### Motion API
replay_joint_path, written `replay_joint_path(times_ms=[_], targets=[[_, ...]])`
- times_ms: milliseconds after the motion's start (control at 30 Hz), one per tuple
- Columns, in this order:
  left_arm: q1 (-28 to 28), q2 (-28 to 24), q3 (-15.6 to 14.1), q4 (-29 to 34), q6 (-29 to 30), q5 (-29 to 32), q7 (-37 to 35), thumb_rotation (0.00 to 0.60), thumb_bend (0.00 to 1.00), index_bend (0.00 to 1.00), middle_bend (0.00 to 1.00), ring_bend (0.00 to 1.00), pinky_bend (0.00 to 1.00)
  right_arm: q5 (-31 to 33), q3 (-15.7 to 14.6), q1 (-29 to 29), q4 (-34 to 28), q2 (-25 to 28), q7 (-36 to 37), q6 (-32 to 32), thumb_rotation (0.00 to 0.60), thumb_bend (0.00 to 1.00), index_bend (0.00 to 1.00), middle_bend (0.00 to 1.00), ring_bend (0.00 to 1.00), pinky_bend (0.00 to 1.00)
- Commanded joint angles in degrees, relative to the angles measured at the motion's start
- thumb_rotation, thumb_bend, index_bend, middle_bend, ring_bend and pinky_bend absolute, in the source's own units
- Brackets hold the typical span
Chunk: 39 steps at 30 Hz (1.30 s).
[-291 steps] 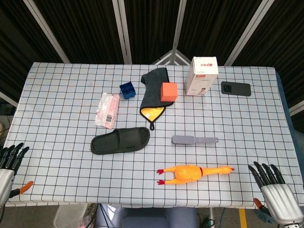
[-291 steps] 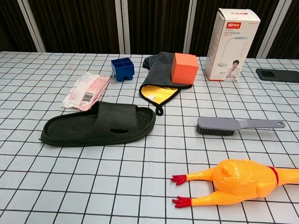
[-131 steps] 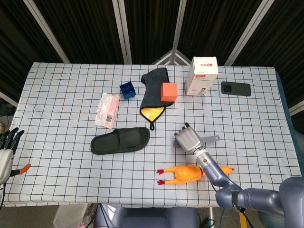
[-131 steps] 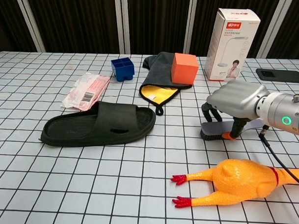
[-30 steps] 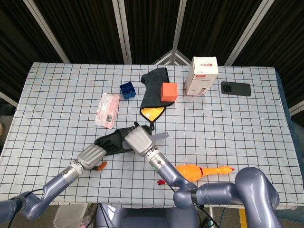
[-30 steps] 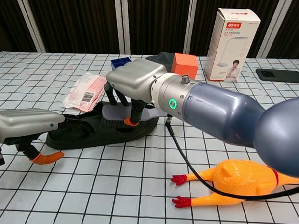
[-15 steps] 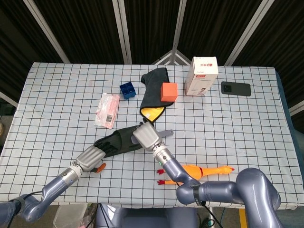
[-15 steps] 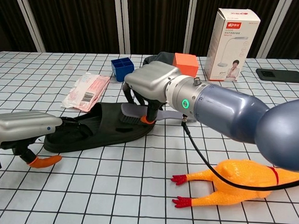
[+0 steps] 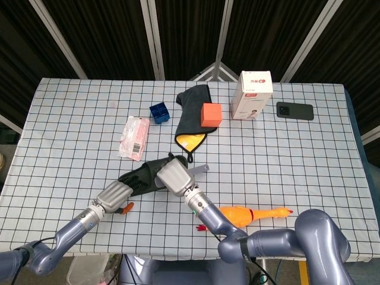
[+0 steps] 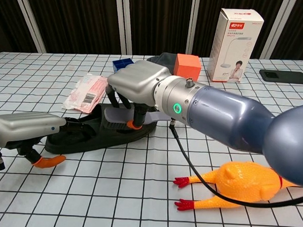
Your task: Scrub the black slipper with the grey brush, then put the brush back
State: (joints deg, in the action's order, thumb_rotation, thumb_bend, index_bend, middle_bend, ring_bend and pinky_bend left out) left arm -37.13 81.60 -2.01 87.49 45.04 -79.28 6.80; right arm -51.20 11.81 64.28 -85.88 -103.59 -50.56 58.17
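Desk [image 9: 309,154] in checked cloth carries everything. Slipper [image 10: 78,133], black, lies toward the near edge, left of middle. The right hand [image 10: 135,85] is curled around the grey brush [image 10: 116,114], holding its head on the slipper's upper. The left hand [image 10: 24,128] rests against the slipper's heel end; whether its fingers grip the slipper I cannot tell. Scrubbing looks under way, so finishing it and returning the brush to the desk are left. The brush's bristles are hidden under the right hand, and the slipper's toe behind it.
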Motion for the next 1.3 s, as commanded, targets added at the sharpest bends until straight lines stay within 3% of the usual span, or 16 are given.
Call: replay_joint_path(times_ms=[33,467,1000,1300], targets=[[-0.1,0.0,0.0,0.1,0.0,0.1,0.0,0.6,0.65,0.11,0.14,0.07,0.15,-0.3,0.2,0.3,-1.1,-0.3,-0.9,0.7,0.6,0.75,0.72,0.67,0.39,0.24],[-0.3,-0.1,-0.2,0.4,0.2,-0.1,-0.4,0.6,0.65,0.11,0.14,0.06,0.15,0.7,0.4,0.6,1.1,-1.9,-1.2,0.7,0.6,0.76,0.72,0.67,0.39,0.24],[0.1,-0.7,-0.9,1.1,1.1,-0.7,-0.8,0.6,0.65,0.11,0.14,0.06,0.15,-0.3,-2.2,-0.9,6.5,-2.8,-0.6,0.0,0.6,0.76,0.72,0.67,0.39,0.24],[0.1,-0.8,-0.9,1.0,1.4,-0.7,-1.1,0.6,0.65,0.11,0.14,0.06,0.15,-1.1,-1.5,-1.5,6.5,-2.1,-0.3,0.5,0.6,0.76,0.72,0.67,0.39,0.24]])
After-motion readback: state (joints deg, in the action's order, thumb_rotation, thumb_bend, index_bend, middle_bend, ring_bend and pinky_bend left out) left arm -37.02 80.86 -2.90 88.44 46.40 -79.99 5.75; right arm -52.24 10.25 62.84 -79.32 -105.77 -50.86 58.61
